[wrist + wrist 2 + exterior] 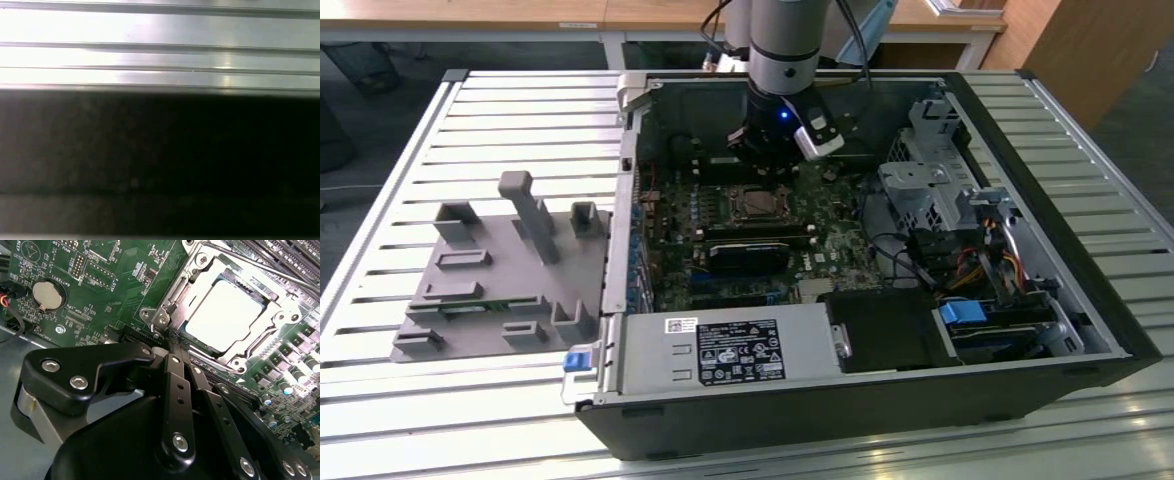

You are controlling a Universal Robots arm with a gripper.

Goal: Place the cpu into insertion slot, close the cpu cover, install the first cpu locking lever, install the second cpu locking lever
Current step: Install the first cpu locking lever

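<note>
The cpu, with its bright silver-grey top, lies flat in the insertion slot on the green board. The cpu cover, a silvery frame, lies down around it, and the chip shows through its square opening. A thin lever rod runs along the socket's far side. My gripper is shut, its black fingers pressed together with nothing between them. The tips sit at the socket's corner, beside a small metal hook. In the exterior view my gripper hangs just behind the socket inside the open case.
The case walls enclose the board. A drive cage and cables are at the exterior view's right, a power supply in front. A grey fixture stands on the slatted table. A coin battery lies near the fingers.
</note>
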